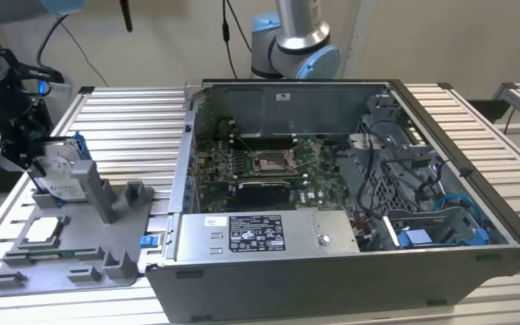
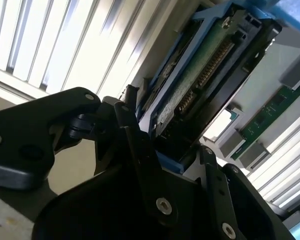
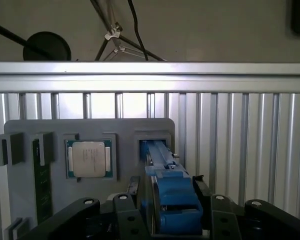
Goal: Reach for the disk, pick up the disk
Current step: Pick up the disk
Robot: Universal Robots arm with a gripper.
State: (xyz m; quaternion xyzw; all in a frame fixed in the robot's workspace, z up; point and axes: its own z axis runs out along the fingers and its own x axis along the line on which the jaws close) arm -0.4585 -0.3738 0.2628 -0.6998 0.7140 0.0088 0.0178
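Outwardly, the exterior view shows one gripper [image 1: 14,154] at its left, on one disk [image 1: 59,170] standing upright in one grey fixture [image 1: 106,261], beside one open computer case [image 1: 332,284]. In the second wrist view, two fingers [image 2: 140,145] are clamped on the disk's blue-framed edge. In the first wrist view, one processor chip [image 3: 88,159] lies near the disk's slot.

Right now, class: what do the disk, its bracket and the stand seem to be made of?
Disk: likely a metal casing, silver-grey and dull, with a white paper-like label.
Bracket: probably moulded plastic, solid blue and smooth with a slight sheen.
Stand: looks like matte grey plastic, uniform in colour with blocky slots; possibly printed, can't tell.
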